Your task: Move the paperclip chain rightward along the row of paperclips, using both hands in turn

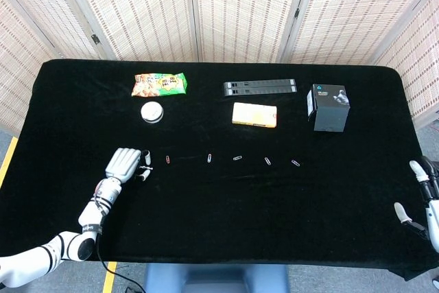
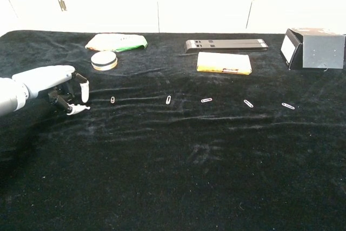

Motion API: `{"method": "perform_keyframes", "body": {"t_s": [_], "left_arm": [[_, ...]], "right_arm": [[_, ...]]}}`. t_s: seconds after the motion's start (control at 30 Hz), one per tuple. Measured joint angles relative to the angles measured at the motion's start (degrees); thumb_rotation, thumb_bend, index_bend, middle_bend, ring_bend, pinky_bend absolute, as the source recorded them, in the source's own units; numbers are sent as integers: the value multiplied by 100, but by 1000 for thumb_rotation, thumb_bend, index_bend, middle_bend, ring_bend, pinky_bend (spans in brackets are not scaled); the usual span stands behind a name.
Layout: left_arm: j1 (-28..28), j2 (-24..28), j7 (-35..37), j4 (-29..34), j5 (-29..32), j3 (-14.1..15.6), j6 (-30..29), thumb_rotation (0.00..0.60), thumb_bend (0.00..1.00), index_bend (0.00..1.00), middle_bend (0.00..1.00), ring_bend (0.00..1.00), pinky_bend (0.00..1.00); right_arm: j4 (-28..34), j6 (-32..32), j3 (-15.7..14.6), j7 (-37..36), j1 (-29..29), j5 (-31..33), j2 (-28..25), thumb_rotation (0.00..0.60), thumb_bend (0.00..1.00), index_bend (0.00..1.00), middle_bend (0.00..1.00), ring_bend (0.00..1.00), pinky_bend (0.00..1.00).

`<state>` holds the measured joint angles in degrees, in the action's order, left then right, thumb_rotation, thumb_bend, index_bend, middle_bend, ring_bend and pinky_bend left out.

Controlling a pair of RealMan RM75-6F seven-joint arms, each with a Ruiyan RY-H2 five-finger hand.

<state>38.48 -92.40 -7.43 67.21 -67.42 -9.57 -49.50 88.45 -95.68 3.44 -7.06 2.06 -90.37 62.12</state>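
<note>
My left hand (image 1: 123,163) rests on the black cloth at the left end of the row, fingers curled down over the paperclip chain (image 2: 82,109). Only a short white end of the chain pokes out under the fingertips in the chest view; the head view shows a bit of it too. Right of the hand runs a row of single paperclips: a red one (image 1: 167,159) nearest, then others (image 2: 168,100) (image 2: 206,100) out to the last (image 2: 288,106). My right hand (image 1: 420,204) hangs at the table's right edge, fingers apart and holding nothing, and shows only in the head view.
Along the back stand a snack bag (image 1: 160,84), a round tin (image 1: 151,112), a long black bar (image 1: 259,87), a yellow box (image 1: 254,114) and a black box (image 1: 328,106). The cloth (image 2: 178,166) in front of the row is wrinkled.
</note>
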Motion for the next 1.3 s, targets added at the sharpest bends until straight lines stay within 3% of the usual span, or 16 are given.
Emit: {"method": "perform_keyframes", "body": {"t_s": [0.83, 1.1, 1.3], "left_arm": [[108, -106, -267, -256, 237, 99, 247, 600, 390, 571, 1000, 1000, 1000], [39, -61, -273, -175, 219, 69, -15, 600, 399, 748, 1000, 1000, 1000], [-44, 53, -246, 55, 101, 34, -309, 600, 427, 784, 1000, 1000, 1000]], "right_arm": [[-33, -112, 32, -52, 66, -35, 5, 600, 338, 0, 0, 0, 0], [-16, -58, 25, 12, 35, -67, 17, 600, 338, 0, 0, 0, 0], [-1, -40, 18, 25, 22, -87, 13, 600, 338, 0, 0, 0, 0]]}}
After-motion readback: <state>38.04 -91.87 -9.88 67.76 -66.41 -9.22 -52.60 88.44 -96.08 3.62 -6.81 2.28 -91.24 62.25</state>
